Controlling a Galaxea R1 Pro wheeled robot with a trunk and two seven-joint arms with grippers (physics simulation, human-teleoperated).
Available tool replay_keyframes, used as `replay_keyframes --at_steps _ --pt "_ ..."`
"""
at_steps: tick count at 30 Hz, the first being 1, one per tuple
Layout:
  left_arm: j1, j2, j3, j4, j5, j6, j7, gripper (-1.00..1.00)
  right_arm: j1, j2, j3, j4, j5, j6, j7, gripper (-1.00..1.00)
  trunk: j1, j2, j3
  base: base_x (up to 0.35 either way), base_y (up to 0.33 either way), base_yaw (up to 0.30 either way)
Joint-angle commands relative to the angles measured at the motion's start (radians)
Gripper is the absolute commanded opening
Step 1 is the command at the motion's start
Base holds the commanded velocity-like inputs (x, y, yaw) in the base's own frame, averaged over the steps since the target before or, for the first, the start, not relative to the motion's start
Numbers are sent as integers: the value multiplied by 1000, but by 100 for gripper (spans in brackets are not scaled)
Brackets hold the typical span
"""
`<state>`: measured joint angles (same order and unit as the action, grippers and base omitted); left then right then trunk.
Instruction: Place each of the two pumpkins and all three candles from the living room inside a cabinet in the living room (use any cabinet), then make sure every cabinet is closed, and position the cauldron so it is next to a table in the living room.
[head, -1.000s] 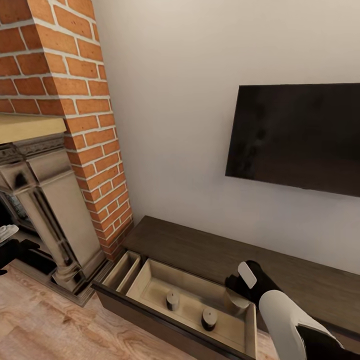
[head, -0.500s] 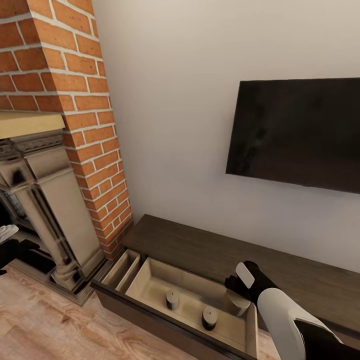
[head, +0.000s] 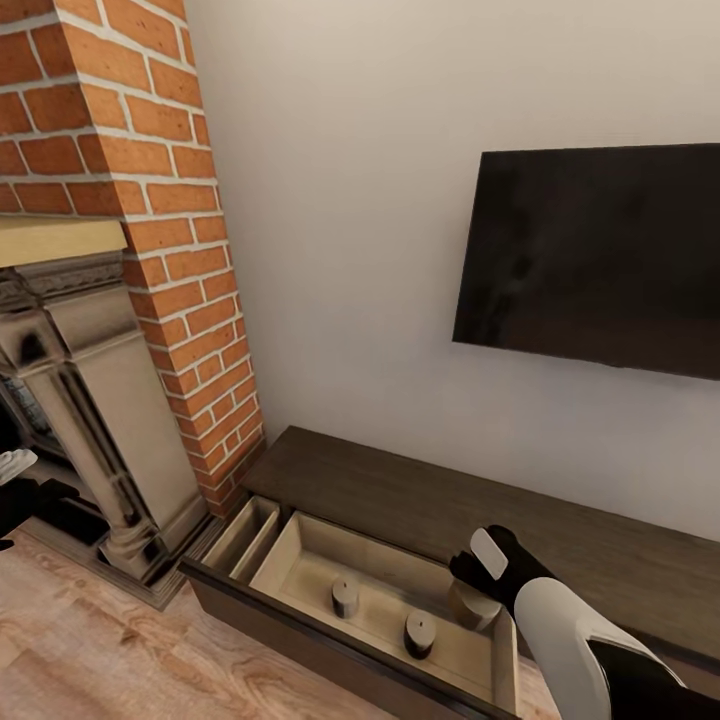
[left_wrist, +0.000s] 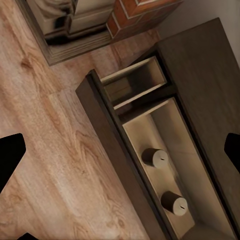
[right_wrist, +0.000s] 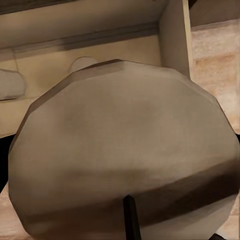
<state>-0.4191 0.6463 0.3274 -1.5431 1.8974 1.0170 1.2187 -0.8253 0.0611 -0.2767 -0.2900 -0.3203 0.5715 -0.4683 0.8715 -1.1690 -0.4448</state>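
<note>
The low dark cabinet stands under the TV with its drawer pulled out. Two beige-grey candles stand upright on the drawer's pale floor, seen again in the left wrist view. My right gripper is shut on a third candle, held over the drawer's right end; that candle looms large in the right wrist view. My left gripper hangs open above the floor beside the drawer front. Pumpkins, cauldron and table are out of view.
A red brick chimney and an ornate stone fireplace stand left of the cabinet. A black TV hangs on the wall above it. A narrower side compartment lies open at the drawer's left. Light wood floor runs in front.
The whole head view has shifted slightly, so the camera moved. My right gripper still holds the candle over the drawer's right end, perhaps a touch lower.
</note>
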Motion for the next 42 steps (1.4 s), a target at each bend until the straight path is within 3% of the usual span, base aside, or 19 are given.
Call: replay_keyframes --at_steps 1,14,25,34,42 --pt "-1 0 1 -1 10 6 10 100 -1 0 4 -2 -14 0 -11 -100 4 -8 -4 0 0 0" --pt "-1 1 -1 0 18 7 9 100 0 5 25 -2 -14 -1 -10 -100 54 -99 -45 0 0 0" --pt "4 6 -6 -11 135 14 -21 100 0 3 25 -2 -16 -1 -8 -100 96 -176 -80 0 0 0" --pt "108 3 -6 -48 160 29 -121 100 -1 4 25 -3 -17 1 -6 -100 130 -239 -108 0 0 0" --pt "125 -2 -6 -52 160 30 -128 100 -1 2 25 -3 -17 1 -6 -100 161 -295 -133 0 0 0"
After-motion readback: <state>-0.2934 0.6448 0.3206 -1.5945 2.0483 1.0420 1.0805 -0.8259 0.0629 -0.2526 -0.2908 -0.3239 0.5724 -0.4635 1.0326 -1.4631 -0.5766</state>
